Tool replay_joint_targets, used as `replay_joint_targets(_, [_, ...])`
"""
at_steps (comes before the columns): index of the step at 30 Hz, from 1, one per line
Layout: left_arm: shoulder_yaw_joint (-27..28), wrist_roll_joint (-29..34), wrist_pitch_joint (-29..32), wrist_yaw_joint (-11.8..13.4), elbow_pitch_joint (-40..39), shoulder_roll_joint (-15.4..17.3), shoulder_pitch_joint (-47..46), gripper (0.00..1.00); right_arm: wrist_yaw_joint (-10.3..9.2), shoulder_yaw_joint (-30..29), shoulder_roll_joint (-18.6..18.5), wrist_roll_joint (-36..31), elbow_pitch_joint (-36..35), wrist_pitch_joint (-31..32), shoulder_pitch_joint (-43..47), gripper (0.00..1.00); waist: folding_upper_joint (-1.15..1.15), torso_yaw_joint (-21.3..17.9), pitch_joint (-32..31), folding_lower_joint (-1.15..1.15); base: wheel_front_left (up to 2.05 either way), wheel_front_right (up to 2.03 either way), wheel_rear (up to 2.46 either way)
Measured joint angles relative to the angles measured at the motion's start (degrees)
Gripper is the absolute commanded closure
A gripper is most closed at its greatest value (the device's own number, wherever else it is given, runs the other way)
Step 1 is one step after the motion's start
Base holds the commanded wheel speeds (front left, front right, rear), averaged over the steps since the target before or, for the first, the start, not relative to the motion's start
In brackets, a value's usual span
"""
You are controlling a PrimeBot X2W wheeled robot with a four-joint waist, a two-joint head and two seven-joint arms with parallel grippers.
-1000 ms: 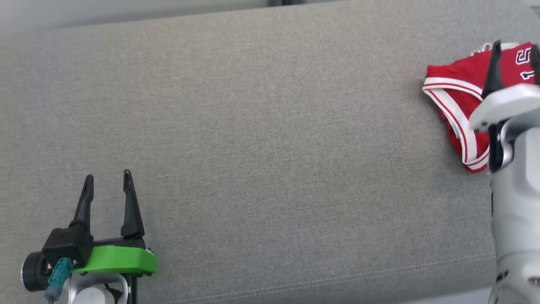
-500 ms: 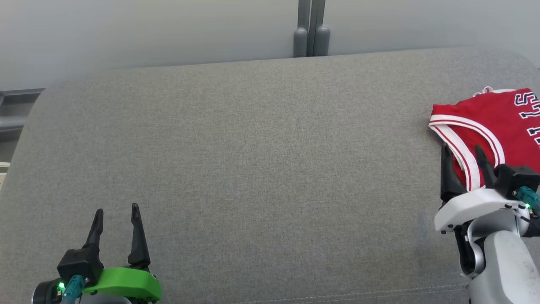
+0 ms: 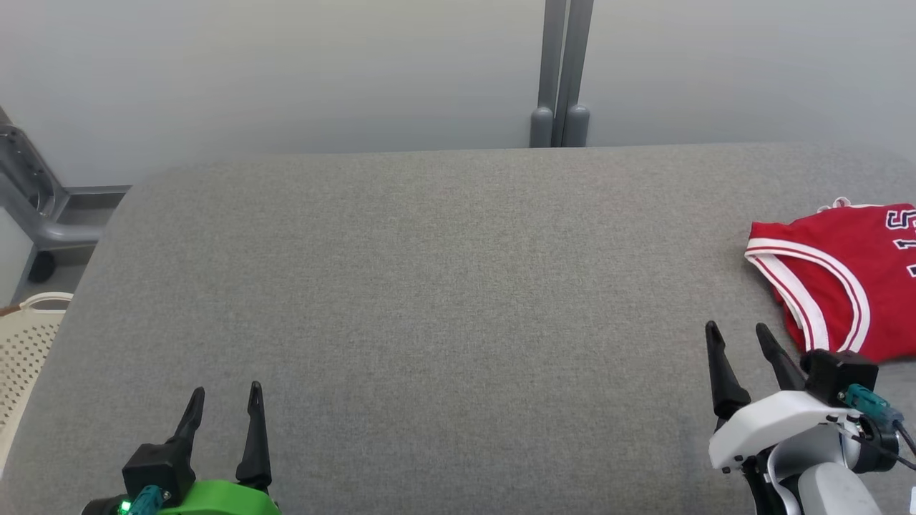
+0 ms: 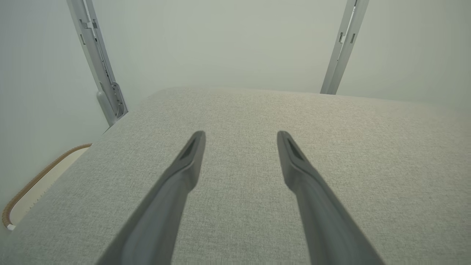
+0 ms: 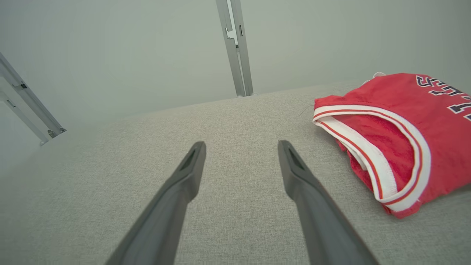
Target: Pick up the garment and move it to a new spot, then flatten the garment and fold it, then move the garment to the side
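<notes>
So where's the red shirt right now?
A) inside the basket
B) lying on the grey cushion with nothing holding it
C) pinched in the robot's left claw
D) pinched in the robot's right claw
B: the red shirt lies on the grey cushion, apart from the open right gripper beside it.

Garment [image 3: 848, 286] (seemingly a jersey) cut off rightward.

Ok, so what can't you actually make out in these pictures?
The red jersey: its right part is cut off by the right edge of the head view and of the right wrist view, so the lettering is incomplete.
The jersey's lower layers: hidden under its own top fabric in both views.
The pale basket: cut off by the head view's left edge, contents unseen.
</notes>
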Motion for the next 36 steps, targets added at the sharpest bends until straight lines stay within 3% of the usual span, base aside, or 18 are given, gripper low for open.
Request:
replay_joint_targets(8, [-1.19,-0.02,-0.53,-1.36,1.54,0.52,0.33,0.00,-0.01,1.14,0.00,0.43,0.99,-1.03,1.70,0.00,0.00,1.34,-1.82,0.00,0.00,0.00,0.00])
replay_joint_targets(21, [-1.81,-0.46,-0.91,-1.25,2.18,0.91,1.27,0.00,-0.01,1.30,-0.01,-3.04,1.34,-1.99,4.01,0.00,0.00,0.61,-3.31,0.00,0.00,0.00,0.00])
replay_joint_targets(36, [-2.46,-0.80,-0.90,-1.33,1.83,1.65,1.15,0.00,-0.01,1.72,-0.01,-2.35,1.62,-2.00,4.03,0.00,0.00,1.33,-2.53,0.00,0.00,0.00,0.00])
